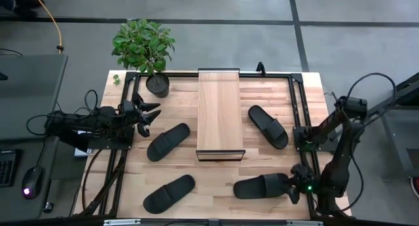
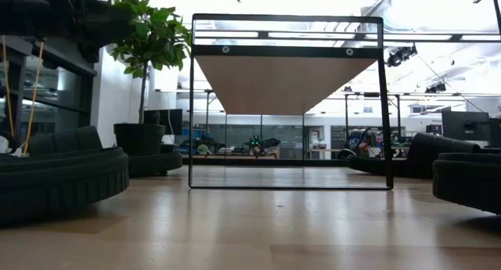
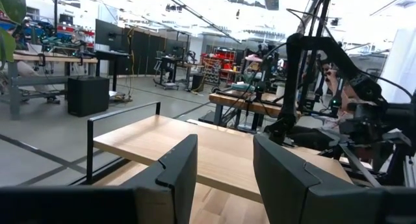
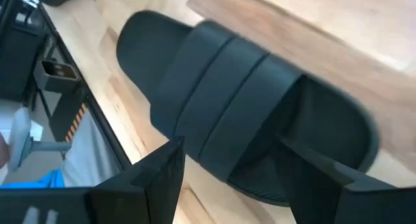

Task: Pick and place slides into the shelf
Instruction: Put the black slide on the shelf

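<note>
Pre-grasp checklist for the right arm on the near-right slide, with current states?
1. Right gripper open: ok, the fingers stand apart on either side of the strap.
2. Gripper lined up over the near-right slide: ok, the right wrist view looks straight onto its ribbed strap.
3. Slide actually gripped: not ok, the jaws are not closed on it yet.
4. Shelf top free for placing: ok, no slide lies on its plank.
5. Left gripper out of the way: ok, it waits at the table's left edge beside the potted plant, open and empty.
6. Other three slides off the shelf: ok, all lie on the tabletop.
</note>
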